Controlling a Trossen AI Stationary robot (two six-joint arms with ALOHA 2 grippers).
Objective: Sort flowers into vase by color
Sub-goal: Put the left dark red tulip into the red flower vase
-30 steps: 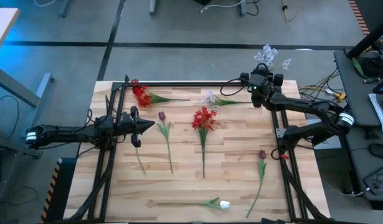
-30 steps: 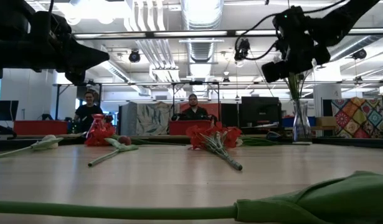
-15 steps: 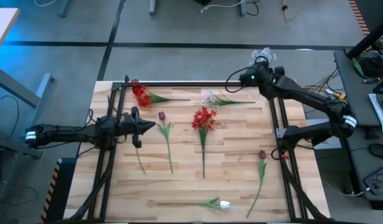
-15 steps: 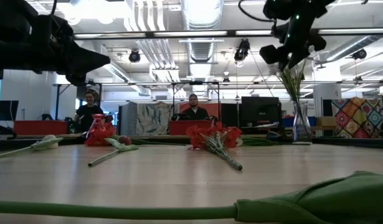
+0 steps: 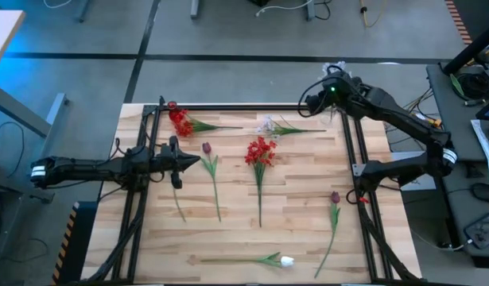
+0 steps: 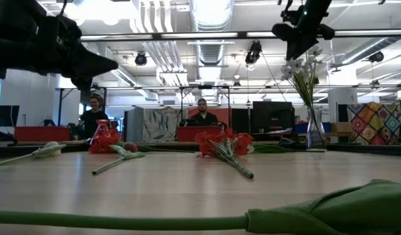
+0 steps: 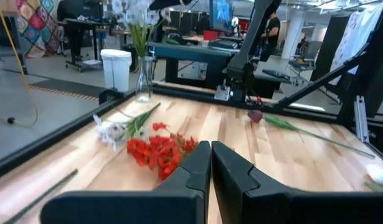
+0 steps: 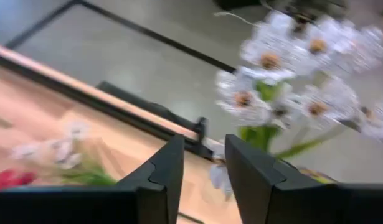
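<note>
White spray sits in vase (image 6: 315,134) at desk's far right; right tool (image 8: 200,168), jaws parted and empty, hovers beside it. Next: fetch pale spray (image 5: 269,125) lying nearby. Left tool (image 7: 210,163) closed, idle.

The right gripper (image 5: 317,98) is rising and drawing leftward away from the vase (image 6: 314,136) at the counter's far right corner, leaving the pale spray (image 6: 303,68) standing in it, jaws narrowing with nothing between them.
</note>
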